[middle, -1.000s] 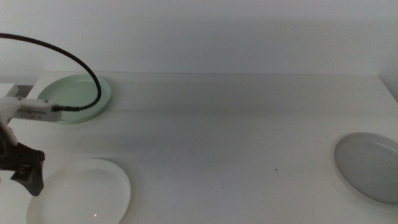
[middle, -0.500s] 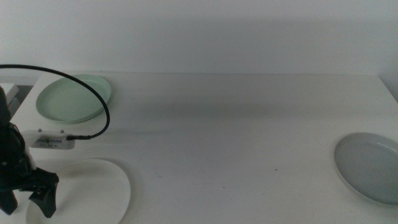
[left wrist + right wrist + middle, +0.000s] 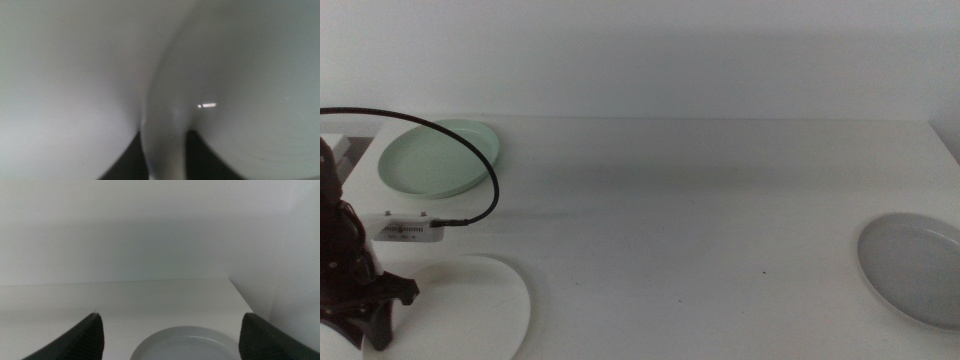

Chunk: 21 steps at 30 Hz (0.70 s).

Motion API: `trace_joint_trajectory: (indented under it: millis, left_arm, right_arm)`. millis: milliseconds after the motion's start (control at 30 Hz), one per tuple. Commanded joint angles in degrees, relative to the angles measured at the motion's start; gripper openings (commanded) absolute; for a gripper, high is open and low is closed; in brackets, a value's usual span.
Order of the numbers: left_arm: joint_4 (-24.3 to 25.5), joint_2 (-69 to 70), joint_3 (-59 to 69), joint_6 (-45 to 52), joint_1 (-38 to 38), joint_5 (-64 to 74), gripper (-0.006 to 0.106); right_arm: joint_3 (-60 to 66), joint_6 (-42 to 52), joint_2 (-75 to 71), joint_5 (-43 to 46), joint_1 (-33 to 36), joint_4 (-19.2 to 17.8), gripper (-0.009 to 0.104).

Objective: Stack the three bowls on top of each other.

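Observation:
The white bowl [image 3: 460, 305] lies at the front left of the table. My left gripper [image 3: 360, 330] stands at its left rim. In the left wrist view the jaws of the left gripper [image 3: 165, 160] press on either side of the white bowl's rim [image 3: 240, 75]. The pale mint green bowl [image 3: 435, 158] lies at the back left. The light grey bowl [image 3: 915, 268] lies at the front right. My right gripper [image 3: 172, 316] is open and empty just short of the grey bowl [image 3: 187, 345], and is out of the middle view.
The left arm's black cable [image 3: 480, 160] loops over the mint bowl. A white label block [image 3: 410, 228] on the arm hangs behind the white bowl. The white table [image 3: 700, 220] ends at a wall behind and at its right edge.
My left gripper has moved straight down at the white bowl's left rim, and its jaws have closed on the rim. The bowls have not moved.

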<state>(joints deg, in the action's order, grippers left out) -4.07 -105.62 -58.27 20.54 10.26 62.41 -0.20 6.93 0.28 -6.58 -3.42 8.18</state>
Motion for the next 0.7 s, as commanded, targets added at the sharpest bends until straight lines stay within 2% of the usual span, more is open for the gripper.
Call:
trace_joint_trajectory:
  millis: [0, 67, 267, 400, 467, 667]
  left_arm:
    - [-0.3, -1.01, 0.33, -0.93, 0.03, -2.28, 0.013]
    - [-0.3, -1.01, 0.33, -0.93, 0.03, -2.17, -0.002]
    - [-0.45, 3.0, 0.33, -1.64, 0.03, 2.61, -0.002]
    - [-3.7, 10.93, -0.92, -4.06, -0.76, 4.79, -0.002]
    - [-5.89, 14.01, -2.84, -5.73, -2.2, 6.79, -0.002]
    - [-6.81, 14.85, -12.28, -13.63, -11.54, 7.55, -0.002]
  right_arm:
    - [0.2, 0.6, -0.28, 0.43, -0.3, -0.12, 0.093]
    - [0.2, 0.6, -0.28, 0.43, -0.3, -0.12, 0.093]
    - [0.2, 0.6, -0.28, 0.43, -0.3, -0.12, 0.093]
    - [0.2, 0.6, -0.28, 0.43, -0.3, -0.12, 0.093]
    - [0.2, 0.6, -0.28, 0.43, -0.3, -0.12, 0.093]
    - [0.2, 0.6, -0.28, 0.43, -0.3, -0.12, 0.093]
